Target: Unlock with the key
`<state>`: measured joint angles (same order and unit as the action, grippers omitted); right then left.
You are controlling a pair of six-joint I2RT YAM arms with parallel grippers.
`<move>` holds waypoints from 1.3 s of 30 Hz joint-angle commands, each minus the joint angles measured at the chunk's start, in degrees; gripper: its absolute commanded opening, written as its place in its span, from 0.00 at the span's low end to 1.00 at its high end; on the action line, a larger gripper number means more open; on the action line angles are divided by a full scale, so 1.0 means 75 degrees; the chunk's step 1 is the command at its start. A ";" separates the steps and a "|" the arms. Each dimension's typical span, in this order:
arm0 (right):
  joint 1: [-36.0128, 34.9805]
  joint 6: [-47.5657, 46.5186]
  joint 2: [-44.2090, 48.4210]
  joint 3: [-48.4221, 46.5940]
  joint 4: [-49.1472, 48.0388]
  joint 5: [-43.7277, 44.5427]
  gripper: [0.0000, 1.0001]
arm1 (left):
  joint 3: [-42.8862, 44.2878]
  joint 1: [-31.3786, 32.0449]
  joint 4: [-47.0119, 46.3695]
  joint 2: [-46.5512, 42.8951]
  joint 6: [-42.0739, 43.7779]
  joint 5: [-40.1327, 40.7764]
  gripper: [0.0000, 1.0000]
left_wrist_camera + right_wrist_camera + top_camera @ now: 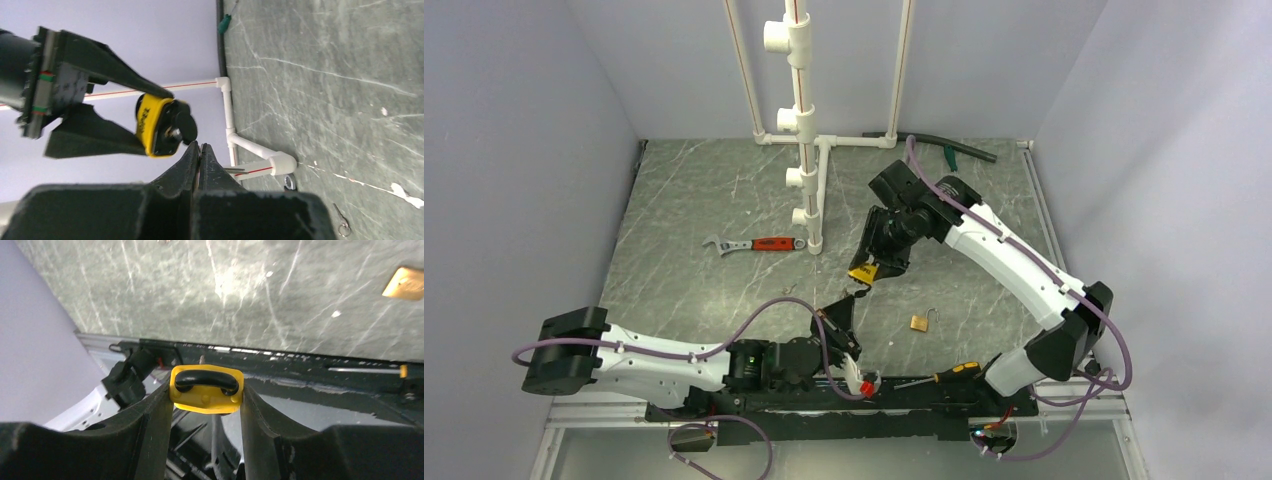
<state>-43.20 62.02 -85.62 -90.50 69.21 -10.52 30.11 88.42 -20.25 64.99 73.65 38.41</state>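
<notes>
My right gripper [871,262] is shut on the yellow-and-black padlock [863,272] and holds it above the table. In the right wrist view the padlock [206,396] sits between both fingers with its black shackle facing the camera. My left gripper [855,294] is shut, and its tips [200,146] sit just below the padlock's underside [159,127], where the metal keyhole shows beside a black flap. Only a thin pale edge of the key shows between the pads. Thin grey blades of the key bunch [237,171] hang out beside the finger.
A white pipe frame [809,150] stands at the back middle. A red-handled wrench [756,243] lies to its left. A small brass padlock [920,322] and a black-and-yellow screwdriver [946,374] lie front right. A tiny metal pin [341,220] lies on the table.
</notes>
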 commanded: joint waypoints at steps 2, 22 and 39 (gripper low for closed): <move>0.0110 -0.0632 -0.0111 -0.0685 0.0096 0.0849 0.00 | -0.0159 0.0077 -0.2082 0.0000 0.1365 0.0396 0.00; 0.0120 -0.1662 -0.0687 -0.1861 0.0338 -0.0093 0.00 | -0.0894 0.0255 -0.4997 0.0758 0.3814 0.0147 0.00; 0.0053 -0.2667 -0.0702 -0.1794 0.0556 -0.0539 0.00 | -0.0846 0.0304 -0.5112 0.1017 0.3933 0.0143 0.00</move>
<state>-42.50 43.44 -92.58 -101.38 73.69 -12.71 23.57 90.13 -53.84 71.79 102.02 39.29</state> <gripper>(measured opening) 0.478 0.014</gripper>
